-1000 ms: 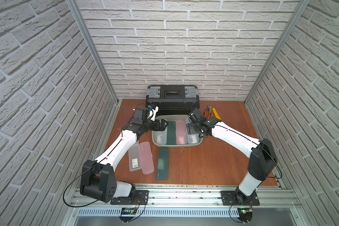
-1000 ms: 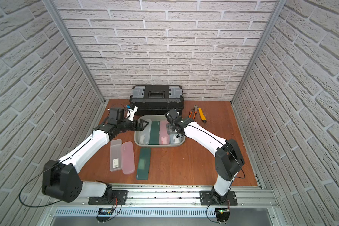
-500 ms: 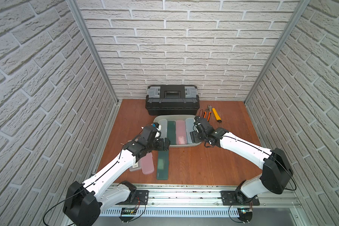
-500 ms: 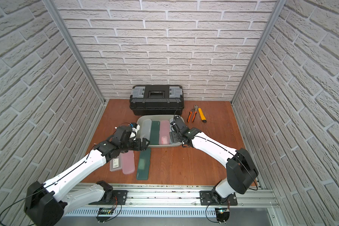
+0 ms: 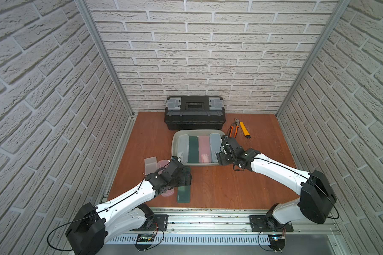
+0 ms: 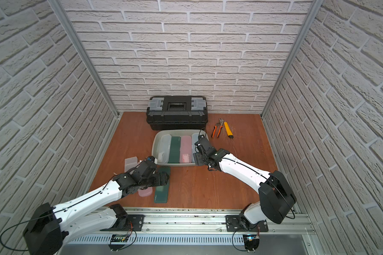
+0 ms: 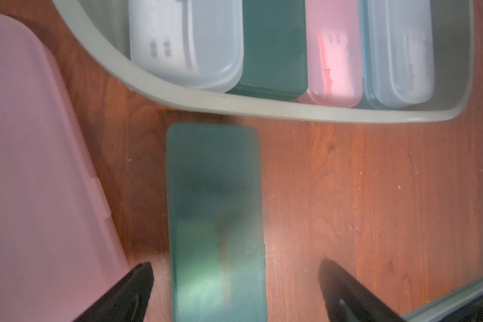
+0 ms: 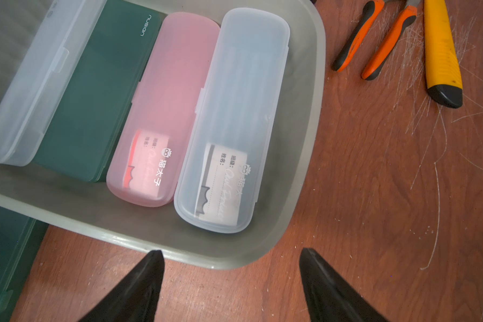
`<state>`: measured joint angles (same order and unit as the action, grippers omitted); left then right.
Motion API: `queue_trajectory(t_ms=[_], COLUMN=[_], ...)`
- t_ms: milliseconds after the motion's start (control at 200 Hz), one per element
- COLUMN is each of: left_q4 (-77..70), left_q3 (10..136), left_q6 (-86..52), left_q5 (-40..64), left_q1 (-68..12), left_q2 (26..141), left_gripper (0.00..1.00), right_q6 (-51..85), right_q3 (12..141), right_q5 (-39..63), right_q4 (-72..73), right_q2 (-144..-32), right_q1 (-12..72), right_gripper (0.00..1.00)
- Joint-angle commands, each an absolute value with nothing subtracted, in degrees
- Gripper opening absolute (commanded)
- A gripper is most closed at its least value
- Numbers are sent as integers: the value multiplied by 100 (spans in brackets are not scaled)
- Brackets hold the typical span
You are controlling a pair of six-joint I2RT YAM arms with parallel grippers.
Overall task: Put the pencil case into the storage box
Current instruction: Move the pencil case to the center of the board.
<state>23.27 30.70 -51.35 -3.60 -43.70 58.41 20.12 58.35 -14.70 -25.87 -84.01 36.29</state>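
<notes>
Left wrist view: left hand [image 7: 236, 266], spread wide, has swung back from the storage box [image 7: 262, 111] to hover over the green pencil case [image 7: 215, 209] on the worktop [image 7: 374, 195] beside it, probably the next pickup; right hand [image 8: 230, 251], spread and empty, has withdrawn.

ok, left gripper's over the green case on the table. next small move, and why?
Probably lower the left gripper straight down and close across the dark green pencil case: its jaws are open and straddle the case's width, and the case lies flat on the table just short of the storage box, not yet gripped.
</notes>
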Motion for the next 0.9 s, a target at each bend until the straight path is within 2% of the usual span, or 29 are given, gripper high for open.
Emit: queue_trajectory(t_ms=[0,500,895], left_q4=[2177,2011,1696], left_q3=[3068,3083,3720], left_q6=[-5330,-5622,-5551], left_q5=[-500,-483,-695], left_q1=[-4497,-4923,-5340], left_q2=[5970,6573,7333], left_gripper=[98,98,98], right_q6=[2039,2093,2134], right_q3=[5791,5748,5654], right_q5=[-1459,-1444,-1451], right_q4=[-2382,-2364,-2399], right_q2=[-8453,-8565,-8340], right_q1=[3683,3703,3709], right_gripper=[81,81,81])
